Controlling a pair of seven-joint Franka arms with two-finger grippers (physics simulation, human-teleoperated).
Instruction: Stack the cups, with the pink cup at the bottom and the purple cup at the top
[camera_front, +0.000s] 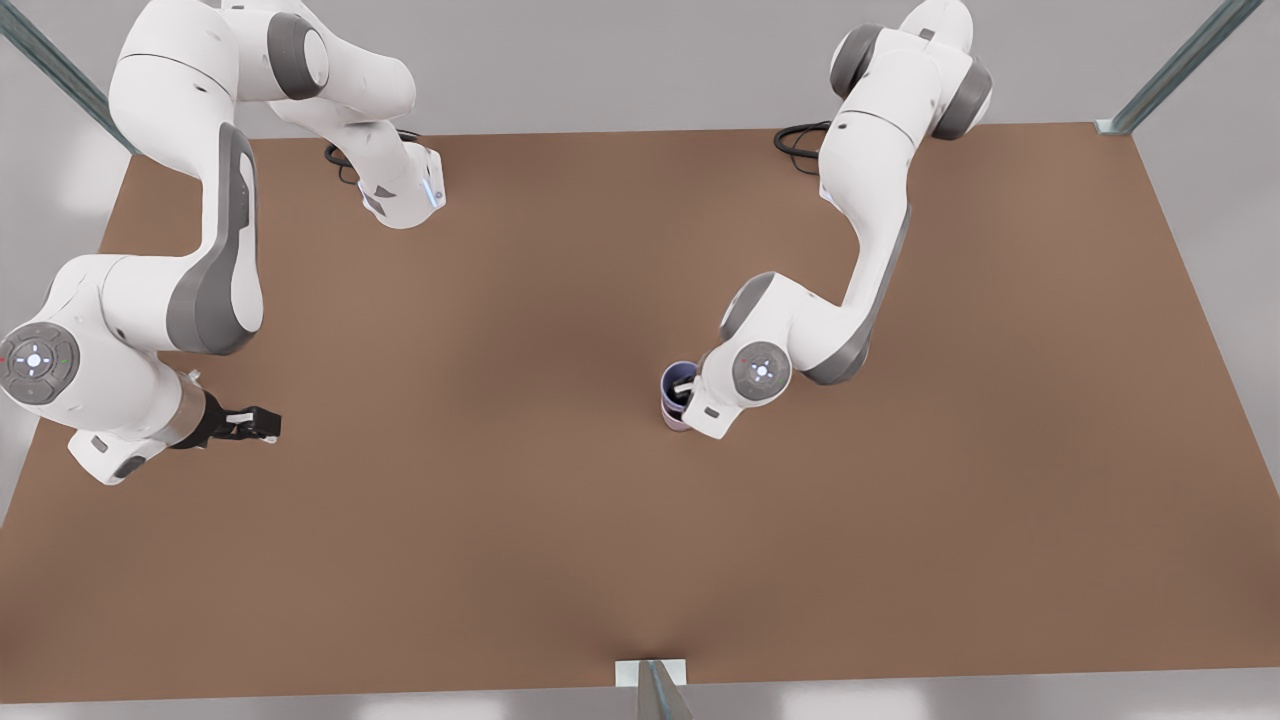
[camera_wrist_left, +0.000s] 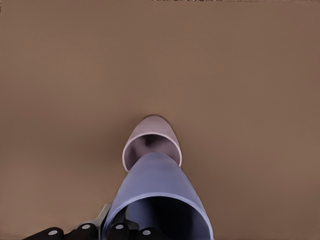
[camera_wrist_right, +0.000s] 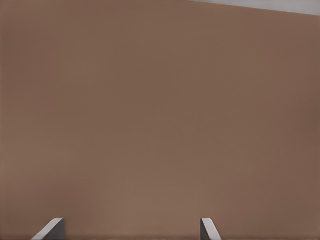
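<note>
The purple cup (camera_wrist_left: 159, 192), judged light, stiff and smooth, is held at its rim wall by the left hand (camera_front: 690, 392) and lowered into the pink cup (camera_wrist_left: 152, 141), while the right hand (camera_front: 250, 424) is kept waiting apart over the desk (camera_front: 500, 560), its fingers (camera_wrist_right: 50, 230) wide and empty.

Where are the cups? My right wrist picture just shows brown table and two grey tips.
Observer: The pink cup stands mid-table, toward the front view's right, far from your right gripper.
Operator: Who has the purple one?
Observer: The left gripper is shut on the purple cup, its jaws pinching the cup's wall.
Operator: Is it on top?
Observer: In the left wrist view its base is right at the pink cup's open mouth. I cannot tell how deep it sits.
</note>
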